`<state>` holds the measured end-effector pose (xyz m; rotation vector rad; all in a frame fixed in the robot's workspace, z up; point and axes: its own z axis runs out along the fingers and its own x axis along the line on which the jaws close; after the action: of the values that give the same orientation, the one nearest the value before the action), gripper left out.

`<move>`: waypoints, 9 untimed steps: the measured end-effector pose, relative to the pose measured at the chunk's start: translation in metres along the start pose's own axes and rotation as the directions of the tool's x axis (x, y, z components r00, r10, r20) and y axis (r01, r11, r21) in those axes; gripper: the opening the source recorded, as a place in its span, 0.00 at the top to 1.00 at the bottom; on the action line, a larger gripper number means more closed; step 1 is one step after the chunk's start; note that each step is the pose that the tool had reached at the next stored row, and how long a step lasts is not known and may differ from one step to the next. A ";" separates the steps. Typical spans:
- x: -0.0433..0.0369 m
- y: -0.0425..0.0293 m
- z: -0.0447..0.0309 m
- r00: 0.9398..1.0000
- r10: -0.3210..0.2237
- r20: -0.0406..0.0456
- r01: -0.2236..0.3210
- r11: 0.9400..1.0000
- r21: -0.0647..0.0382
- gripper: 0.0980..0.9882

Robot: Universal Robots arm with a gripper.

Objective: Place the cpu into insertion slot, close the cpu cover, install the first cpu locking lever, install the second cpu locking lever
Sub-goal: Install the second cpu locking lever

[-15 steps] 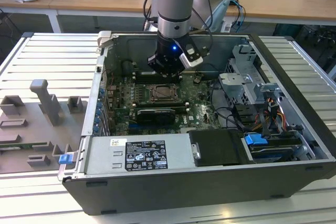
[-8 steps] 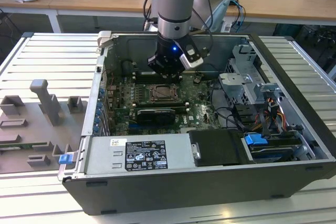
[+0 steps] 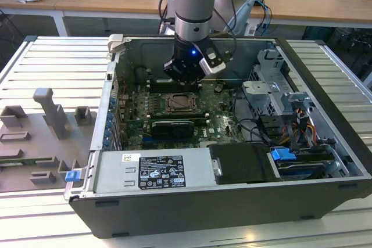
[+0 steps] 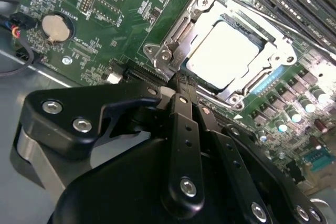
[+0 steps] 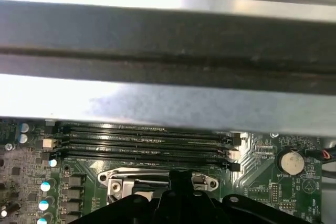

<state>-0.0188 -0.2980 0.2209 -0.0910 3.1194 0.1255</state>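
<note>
The gripper (image 4: pixel 181 85), fingers pressed together and empty, is hovering at the cpu cover's (image 4: pixel 231 85) back edge; a slip risks scraping the cpu (image 4: pixel 223 51)

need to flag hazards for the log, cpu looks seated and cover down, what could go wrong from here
1. The gripper sits at the edge of the cpu cover; a slip could scrape the cpu or the green board beside it.
2. Memory slots run close alongside the insertion slot, so a sideways move may knock them.
3. The case wall is near the wrist and could be hit.
</note>
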 end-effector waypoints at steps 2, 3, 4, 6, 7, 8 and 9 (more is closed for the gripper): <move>-0.0001 0.0005 -0.0056 1.000 0.000 0.000 0.000 1.000 0.000 0.99; -0.0003 0.0010 -0.0136 1.000 0.000 0.000 0.000 1.000 0.000 0.99; -0.0003 0.0007 -0.0142 1.000 0.000 0.000 0.000 1.000 0.000 0.99; -0.0001 -0.0025 -0.0145 1.000 0.000 0.000 0.000 1.000 0.000 0.99; 0.0000 -0.0039 -0.0146 1.000 0.000 0.000 0.000 1.000 0.000 0.99; 0.0001 -0.0050 -0.0146 1.000 0.000 0.000 0.000 1.000 0.000 0.99; 0.0001 -0.0060 -0.0146 1.000 0.000 0.000 0.000 1.000 0.000 0.99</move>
<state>-0.0188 -0.3052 0.2350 -0.0910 3.1196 0.1256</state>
